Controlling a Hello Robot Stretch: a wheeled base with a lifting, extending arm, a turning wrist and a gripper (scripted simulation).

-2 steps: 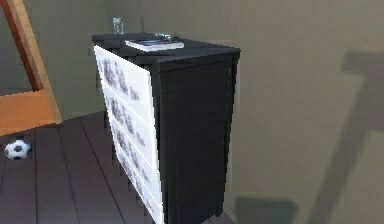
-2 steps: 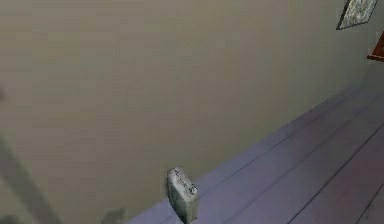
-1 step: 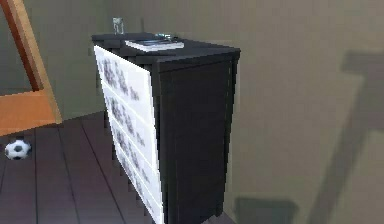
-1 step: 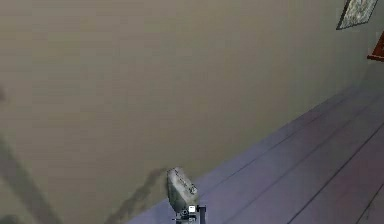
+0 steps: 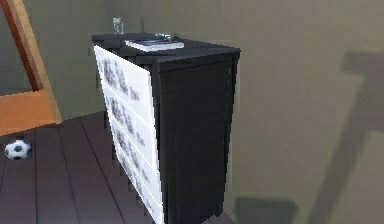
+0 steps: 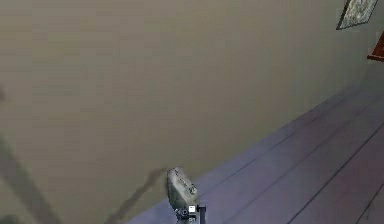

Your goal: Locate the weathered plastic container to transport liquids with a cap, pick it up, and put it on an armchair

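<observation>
At six o'clock of the arm side view, the jaws carry the grey-green container (image 6: 182, 186). It hangs tilted at their far end, apparently clear of the plank floor (image 6: 300, 170) and in front of the beige wall (image 6: 150, 80). Nothing further of the jaws' state can be told. One white marker square sits just below the container. A framed picture (image 6: 357, 12) hangs on the wall at one o'clock.

In the forward view, a dark dresser (image 5: 195, 120) with pale patterned drawer fronts occupies the centre. On its top, near twelve o'clock, stand a glass (image 5: 118, 26) and, just beside it, a flat book-like item (image 5: 155, 43). An orange wooden frame (image 5: 25, 85) rises at nine o'clock, and a football (image 5: 17, 149) lies on the floor at eight o'clock.

The step in hand is judged to be carrying the container toward an armchair.

Hazards, as judged from this position:
- **Dresser:** it stands directly ahead, so a straight drive would run the base into its corner and could topple the glass.
- **Wall:** it lies near on the reaching side, so a turn or an extension of the arm could strike the container against it and jar it loose.
- **Container:** its tilt suggests an off-centre hold, which may slip under sudden braking.
- **Football:** it could roll under a wheel if the route swings toward eight o'clock.
</observation>
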